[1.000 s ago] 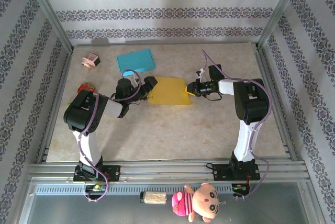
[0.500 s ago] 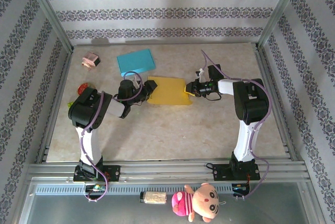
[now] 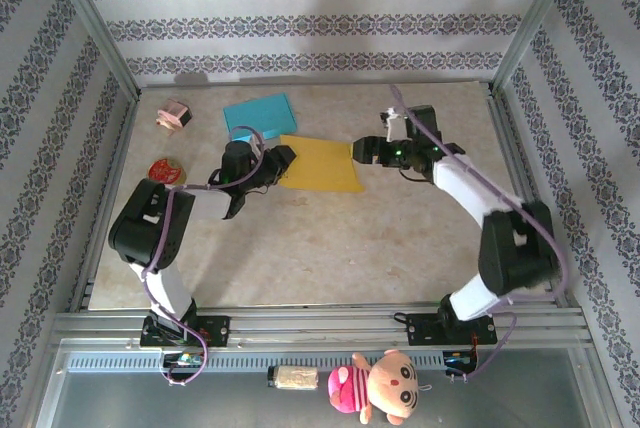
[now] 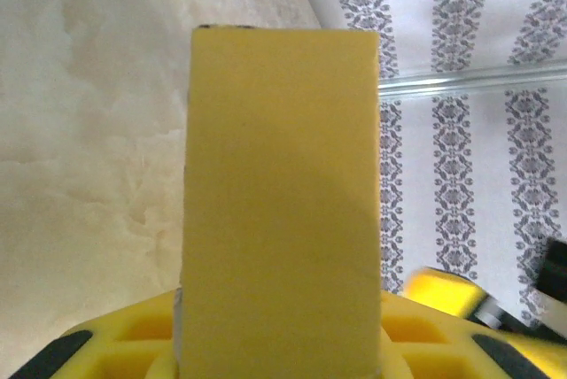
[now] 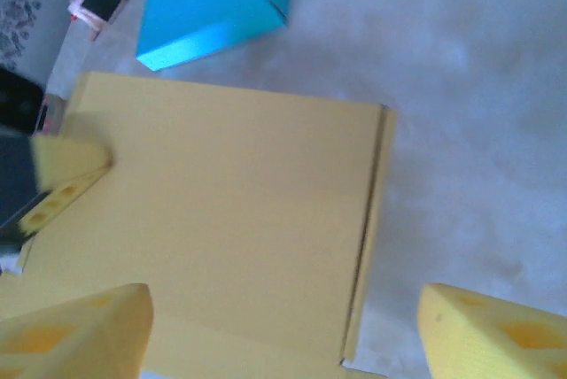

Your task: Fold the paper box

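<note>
Top external: part-folded yellow cardboard box point(image 3: 318, 164) held above the bench point(image 3: 330, 248).
The left hand point(image 3: 277, 160) pinches its left edge; the right hand point(image 3: 362, 150) gapes at the right edge. Probably light, crease-prone card: hold edges.

Yellow paper box point(image 3: 318, 166) is held up above mid-desk point(image 3: 330, 248), with side walls already folded. Left end effector point(image 3: 281, 160) is holding its left edge. Right end effector point(image 3: 361, 151) is hovering just at the far-right corner; can't call contact or jaw state from up here. Blue box point(image 3: 259, 115) is lying just behind the yellow one, near its far-left corner. Pink item point(image 3: 173, 115) is sitting far left, with a red item point(image 3: 165, 169) nearer along the same side. Plush toy point(image 3: 385, 389) and small jar point(image 3: 293, 378) are lying on the front ledge point(image 3: 150, 388).
</note>
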Available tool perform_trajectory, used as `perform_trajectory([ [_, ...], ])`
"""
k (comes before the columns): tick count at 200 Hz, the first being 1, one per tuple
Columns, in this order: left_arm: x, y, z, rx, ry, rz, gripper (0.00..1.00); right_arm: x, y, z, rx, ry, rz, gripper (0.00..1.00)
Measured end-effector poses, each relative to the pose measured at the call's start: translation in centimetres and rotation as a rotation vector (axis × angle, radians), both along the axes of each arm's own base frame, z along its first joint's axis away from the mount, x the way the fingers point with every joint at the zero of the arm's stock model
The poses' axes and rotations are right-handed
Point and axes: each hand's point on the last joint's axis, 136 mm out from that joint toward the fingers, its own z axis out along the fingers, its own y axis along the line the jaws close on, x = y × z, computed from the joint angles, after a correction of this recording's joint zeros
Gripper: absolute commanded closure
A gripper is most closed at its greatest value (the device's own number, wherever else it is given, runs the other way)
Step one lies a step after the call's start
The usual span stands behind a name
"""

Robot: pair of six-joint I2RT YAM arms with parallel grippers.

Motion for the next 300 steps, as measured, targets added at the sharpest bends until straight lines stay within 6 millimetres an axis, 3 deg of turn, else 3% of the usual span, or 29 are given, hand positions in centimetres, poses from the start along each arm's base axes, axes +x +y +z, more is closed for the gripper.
perform_trajectory([
  [11,0.1,0.3,0.6,0.011,0.014,0.018,0.74,-2.2,2.6,2.2,-0.098,-0.186,0.097,0.05],
  [25,0.3,0.7,1.7,0.022,0.02,0.043,0.74,-5.8,6.1,3.6,-0.197,-0.387,0.245,0.03],
  [36,0.6,1.0,2.6,0.022,0.021,0.064,0.75,-8.4,8.5,3.3,-0.277,-0.514,0.376,0.03],
  [51,0.8,1.5,3.7,0.002,0.03,0.089,0.76,-9.6,9.9,1.5,-0.396,-0.632,0.481,0.03],
  [75,1.3,2.3,3.9,-0.029,0.062,0.127,0.76,-8.4,10.8,-3.1,-0.641,-0.778,0.564,0.02],
  [88,1.3,2.6,3.6,-0.035,0.085,0.139,0.76,-6.5,10.8,-5.3,-0.775,-0.827,0.562,0.02],
  [101,1.2,2.8,3.3,-0.035,0.105,0.148,0.76,-4.6,10.7,-6.1,-0.877,-0.881,0.525,0.02],
  [122,1.1,2.6,3.2,-0.05,0.122,0.143,0.76,-2.1,10.5,-6.1,-0.986,-0.951,0.461,0.03],
  [142,1.0,2.6,3.0,-0.053,0.137,0.141,0.76,-0.2,11.0,-4.8,-1.033,-1.023,0.398,0.07],
  [173,0.9,2.6,3.0,-0.069,0.152,0.144,0.76,1.6,11.7,-3.0,-1.059,-1.112,0.326,0.33],
  [211,0.9,2.5,3.8,-0.109,0.152,0.144,0.57,1.5,12.1,-2.9,-1.049,-1.141,0.337,0.54],
  [226,0.8,2.5,4.3,-0.12,0.149,0.144,0.4,1.1,12.1,-3.3,-1.04,-1.14,0.361,0.59],
  [251,0.4,2.8,6.0,-0.11,0.109,0.148,0.28,0.0,11.7,-3.3,-0.997,-1.118,0.402,0.64],
  [273,-0.4,4.3,8.6,-0.052,0.034,0.193,0.23,-0.9,11.2,-1.7,-0.956,-1.1,0.417,0.61],
  [300,-2.4,8.3,13.7,0.142,-0.147,0.299,0.18,-2.8,10.6,-1.3,-0.875,-0.958,0.594,0.63],
])
